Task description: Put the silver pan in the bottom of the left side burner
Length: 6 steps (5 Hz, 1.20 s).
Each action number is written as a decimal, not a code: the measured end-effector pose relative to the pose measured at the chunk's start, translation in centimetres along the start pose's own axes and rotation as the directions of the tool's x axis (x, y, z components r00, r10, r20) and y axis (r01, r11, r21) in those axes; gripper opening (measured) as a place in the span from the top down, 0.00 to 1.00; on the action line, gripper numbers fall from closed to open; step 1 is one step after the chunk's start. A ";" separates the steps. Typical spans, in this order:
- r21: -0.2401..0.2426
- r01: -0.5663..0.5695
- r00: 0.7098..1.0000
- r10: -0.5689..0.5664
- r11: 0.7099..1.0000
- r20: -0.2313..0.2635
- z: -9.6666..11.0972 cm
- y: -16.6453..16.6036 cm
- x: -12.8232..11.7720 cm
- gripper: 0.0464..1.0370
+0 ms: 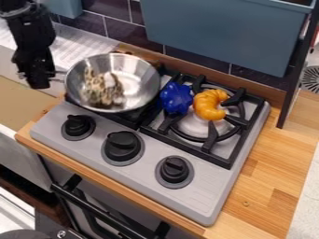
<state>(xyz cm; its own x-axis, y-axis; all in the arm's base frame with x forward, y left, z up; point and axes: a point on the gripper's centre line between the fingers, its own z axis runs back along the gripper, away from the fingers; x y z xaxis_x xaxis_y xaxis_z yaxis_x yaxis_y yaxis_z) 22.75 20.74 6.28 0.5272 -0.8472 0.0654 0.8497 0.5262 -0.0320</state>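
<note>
My black gripper [38, 79] hangs at the upper left, at the end of the pan's handle, beside the stove's left edge. The silver pan [140, 84] rests over the left side burner [134, 117], covering most of it, with its handle pointing left toward the gripper. A brownish, mottled item [103, 88] lies inside the pan. How the fingers stand around the handle cannot be made out.
On the right burner's grate [219, 161] sit a blue toy [176, 98] and an orange croissant-like toy [210, 104]. Three black knobs, one of them the middle knob [122, 145], line the stove front. A blue-grey panel [224, 32] overhangs the back.
</note>
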 end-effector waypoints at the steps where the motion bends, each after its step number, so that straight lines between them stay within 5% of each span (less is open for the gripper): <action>1: -0.004 0.059 0.998 -0.059 0.998 -0.004 -0.2 -1.4 -1.0 0.59; 4: -0.031 0.149 0.988 -0.150 0.988 -0.042 -0.9 -4.3 -2.1 0.59; 6: -0.050 0.124 0.990 -0.127 0.991 -0.064 -1.1 -3.8 1.1 0.59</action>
<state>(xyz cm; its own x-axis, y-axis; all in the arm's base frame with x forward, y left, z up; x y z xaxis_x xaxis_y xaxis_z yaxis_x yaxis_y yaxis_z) 20.08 17.70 5.34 0.4145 -0.9100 0.0051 0.9077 0.4130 -0.0735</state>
